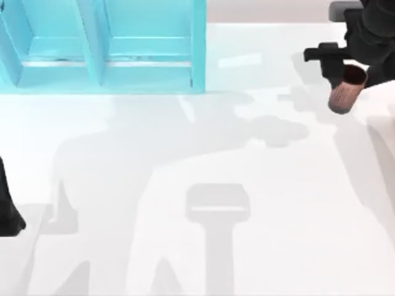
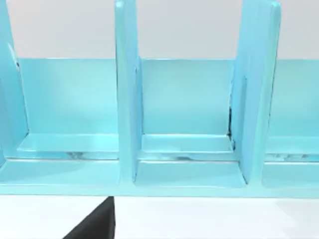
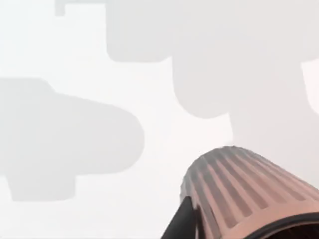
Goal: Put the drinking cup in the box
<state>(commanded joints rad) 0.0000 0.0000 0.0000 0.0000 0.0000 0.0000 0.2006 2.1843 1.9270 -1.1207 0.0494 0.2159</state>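
Note:
The drinking cup (image 1: 343, 94) is a copper-brown ribbed tumbler at the table's far right, tilted with its dark rim uppermost. My right gripper (image 1: 341, 69) is shut on it at the rim and holds it above the white table. In the right wrist view the cup (image 3: 249, 191) is close up, with one dark finger (image 3: 182, 221) against its side. The box (image 1: 197, 49) is a light-blue open case with upright dividers at the far left, well apart from the cup. The left wrist view faces the box (image 2: 127, 99) and its compartments. My left gripper (image 1: 9, 213) rests at the left edge.
The white table (image 1: 203, 185) spreads between the box and the cup, crossed only by grey shadows of the arms. The box's dividers (image 2: 256, 94) stand tall and split it into narrow compartments.

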